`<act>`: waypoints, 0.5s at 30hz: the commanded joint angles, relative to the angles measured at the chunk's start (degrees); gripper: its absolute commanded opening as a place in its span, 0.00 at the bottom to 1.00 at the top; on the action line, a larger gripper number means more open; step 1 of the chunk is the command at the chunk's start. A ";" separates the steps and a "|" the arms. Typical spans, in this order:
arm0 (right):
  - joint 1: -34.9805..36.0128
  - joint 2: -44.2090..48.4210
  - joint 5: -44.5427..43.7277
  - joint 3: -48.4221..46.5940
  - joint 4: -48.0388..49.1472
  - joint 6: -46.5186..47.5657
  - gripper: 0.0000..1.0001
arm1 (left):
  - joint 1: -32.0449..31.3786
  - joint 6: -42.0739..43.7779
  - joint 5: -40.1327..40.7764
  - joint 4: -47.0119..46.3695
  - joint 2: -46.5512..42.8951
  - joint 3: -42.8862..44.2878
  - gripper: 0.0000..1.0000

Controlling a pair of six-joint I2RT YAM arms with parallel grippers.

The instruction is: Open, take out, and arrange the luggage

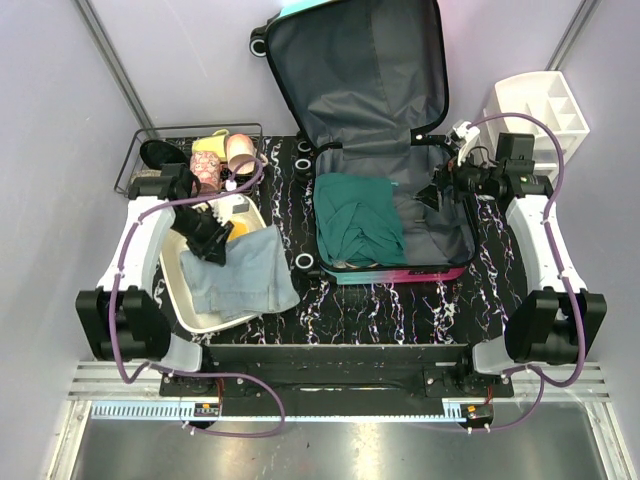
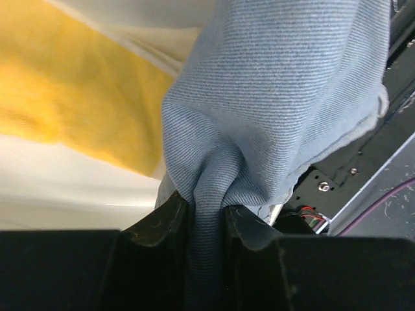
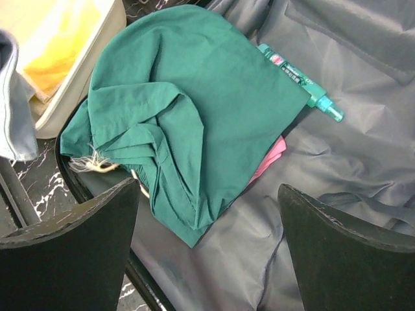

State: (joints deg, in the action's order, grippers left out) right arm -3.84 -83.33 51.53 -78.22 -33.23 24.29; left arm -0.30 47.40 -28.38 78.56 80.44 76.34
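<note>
Plainly the luggage point(image 1: 380, 140) lies open in the middle of the desk point(image 1: 400, 310), its lid propped up at the back and its lower half flat, with a green cloth point(image 3: 194, 110) inside. I judge the shell to be stiff, smooth and bulky, though light with so little in it. A two-finger pinch would bite best on the rim of the lower half, not on the curved shell, and the wheels may let it roll. The lining is slack fabric and would only bunch.

The left hand point(image 2: 206, 217) is closed on a fold of blue cloth point(image 2: 279, 97) over the white tub point(image 1: 180, 295). The right hand point(image 3: 207, 214) hangs wide open and empty over the luggage, to the right of the green cloth.

Only the right wrist view shows a teal bottle point(image 3: 301, 81) and something pink point(image 3: 272, 155) tucked under that cloth. Only the left wrist view shows the pinch itself.
</note>
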 commanded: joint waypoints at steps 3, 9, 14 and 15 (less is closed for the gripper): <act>0.23 3.70 -2.30 0.69 -3.41 3.65 0.97 | 5.92 7.71 3.32 -0.93 9.37 6.63 0.02; 0.32 2.91 -4.59 1.30 -6.58 3.92 0.97 | 8.11 5.43 6.68 -8.60 15.00 6.54 0.65; 0.76 0.37 -6.61 2.63 -5.10 -0.29 0.96 | 8.21 3.59 -1.22 -9.48 10.71 12.07 0.88; 0.93 -0.34 -6.79 2.46 -4.39 -1.78 0.95 | 8.03 0.71 -4.37 -10.70 10.09 13.21 0.93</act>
State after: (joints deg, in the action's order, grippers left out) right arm -3.73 -82.04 46.83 -76.01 -39.03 26.63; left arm 7.94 51.90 -23.86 71.55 96.16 83.00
